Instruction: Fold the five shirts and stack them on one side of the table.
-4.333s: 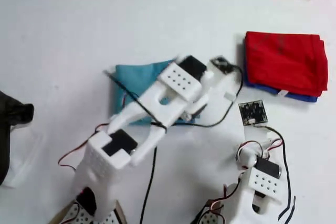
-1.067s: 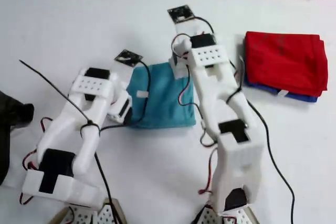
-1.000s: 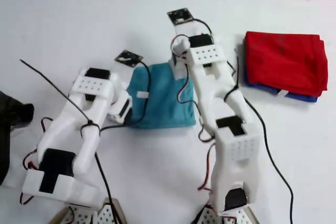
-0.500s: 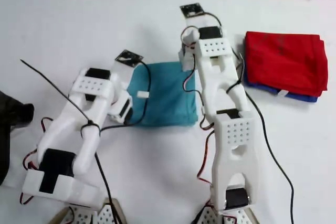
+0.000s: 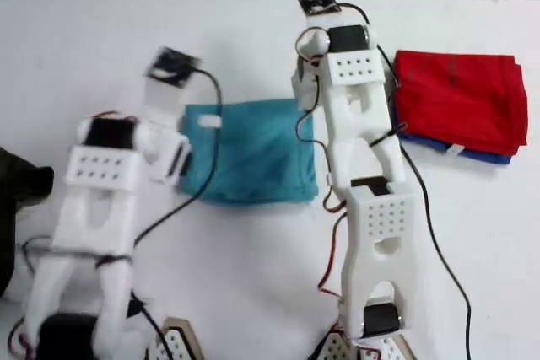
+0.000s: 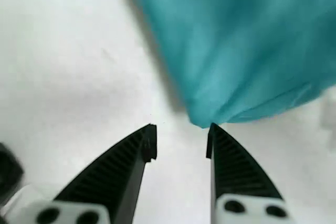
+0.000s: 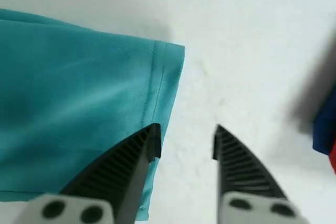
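Since half a second ago, the left arm (image 5: 97, 200) has drawn back toward its base and lifted off the teal shirt (image 5: 253, 153). That uncovers the shirt's near-left edge. The right arm (image 5: 359, 124) has edged farther out along the shirt's other side.

From the high view, we see the teal shirt lying folded on the table (image 5: 126, 31) between the two arms. The red shirt (image 5: 460, 99) sits folded on the blue shirt (image 5: 422, 139) well off to the right. We judge the teal one is next for that pile. The right arm stands between them, so a careless sweep could shove the stack askew. Loose cables also hang near the cloth and might snag it.

In the left wrist view, the left gripper (image 6: 180, 140) is moderately open and empty. A bunched corner of the teal shirt lies just beyond its fingertips. If it closes here, we fear it would catch only the top layer, and the fold would peel open on the lift.

In the right wrist view, the right gripper (image 7: 186, 140) is also parted and empty. One finger is over the shirt's hemmed edge and the other over bare table. A pinch from this stance could crumple the hem rather than grip it. The blue shirt's edge shows just beside it.
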